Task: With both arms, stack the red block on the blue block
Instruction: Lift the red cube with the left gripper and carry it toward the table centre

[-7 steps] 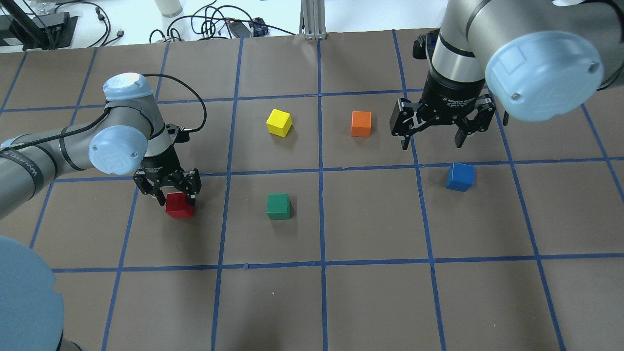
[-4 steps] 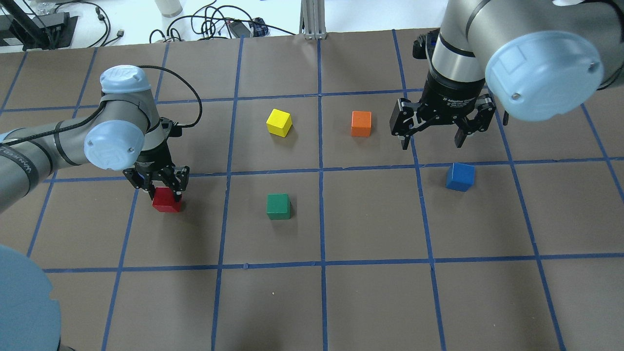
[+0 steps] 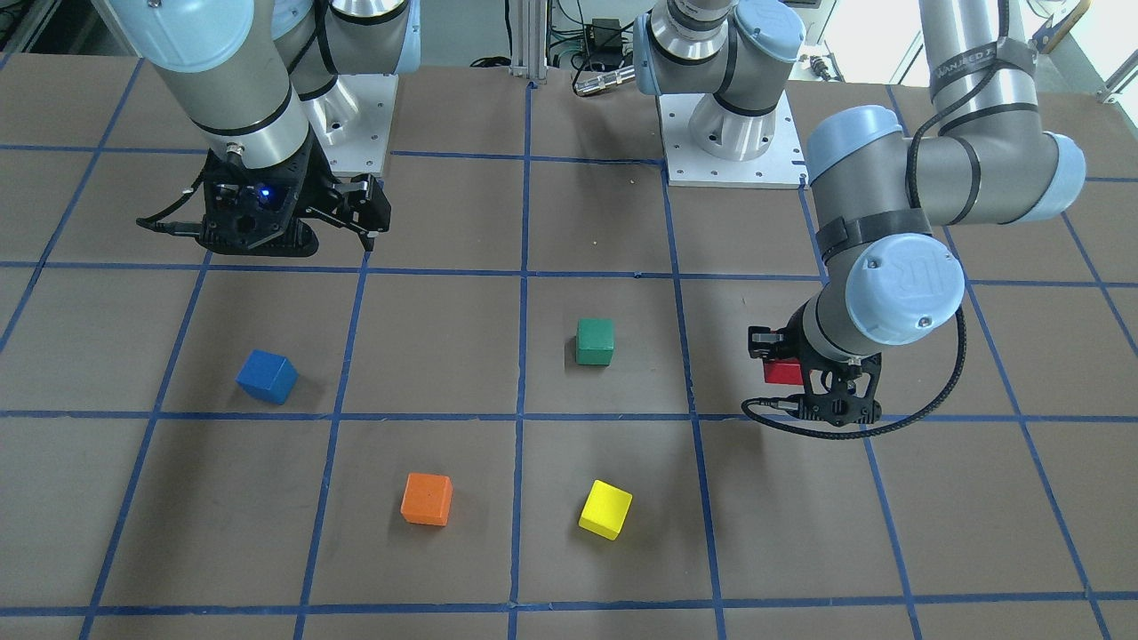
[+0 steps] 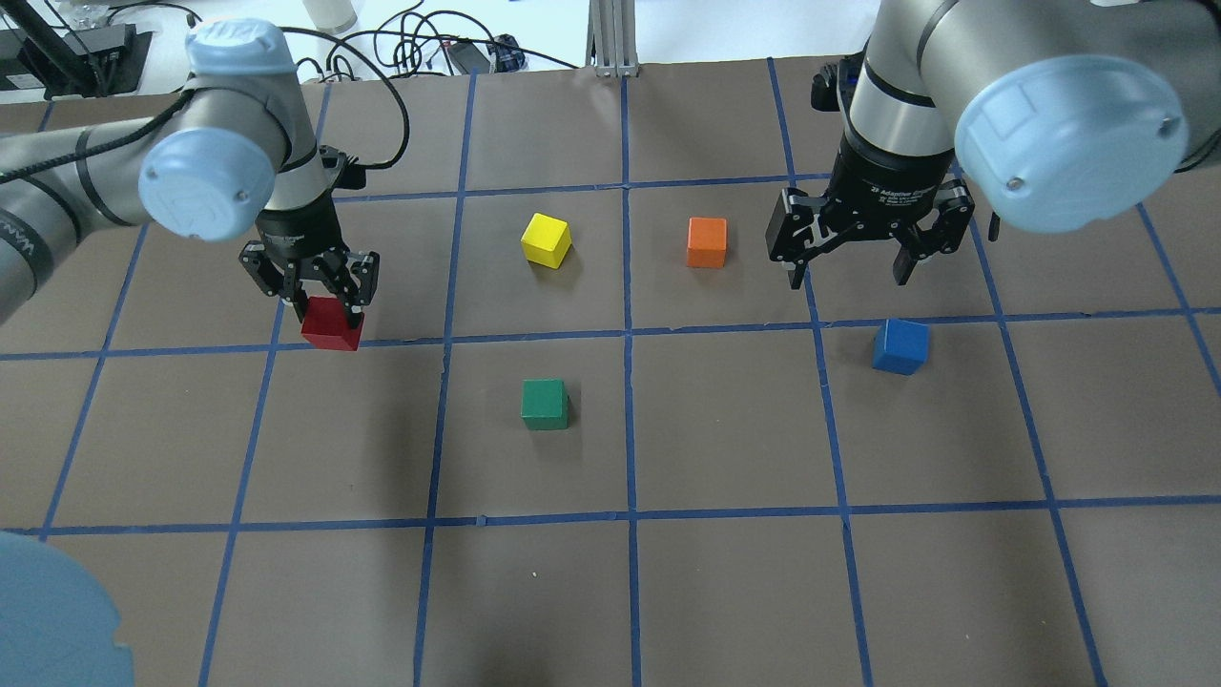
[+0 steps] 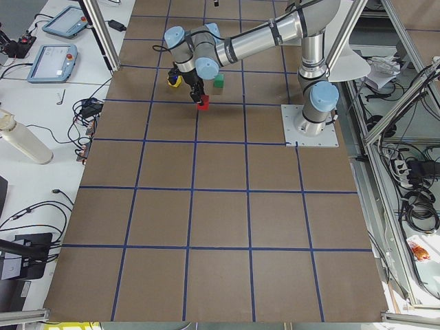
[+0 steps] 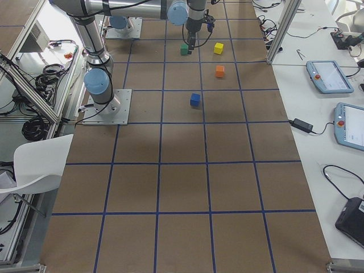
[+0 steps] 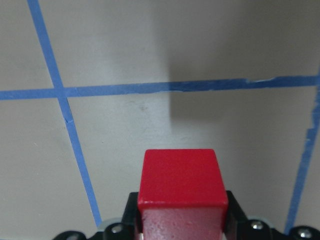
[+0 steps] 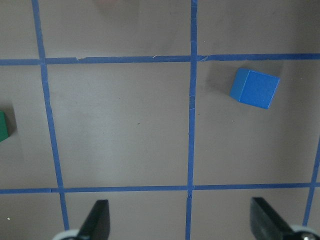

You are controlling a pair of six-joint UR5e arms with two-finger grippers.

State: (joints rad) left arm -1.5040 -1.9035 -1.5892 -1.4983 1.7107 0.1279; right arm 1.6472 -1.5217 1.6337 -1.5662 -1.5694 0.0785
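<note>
My left gripper point(image 4: 321, 303) is shut on the red block point(image 4: 332, 324) and holds it above the table at the left. The left wrist view shows the red block point(image 7: 181, 185) between the jaws with its shadow on the mat below. It also shows in the front view point(image 3: 782, 372). The blue block point(image 4: 900, 345) lies on the mat at the right, tilted to the grid. My right gripper point(image 4: 849, 272) is open and empty, hovering just behind the blue block point(image 8: 254, 88), which lies ahead and right of it in the right wrist view.
A green block point(image 4: 545, 404) sits near the middle. A yellow block point(image 4: 546, 239) and an orange block point(image 4: 707, 241) sit farther back. All lie between the two grippers on the brown mat point(image 4: 725, 592) with blue tape lines.
My left gripper has risen with the red block and carried it toward the table's far side. The right arm has barely moved, and the blue block has stayed put.
</note>
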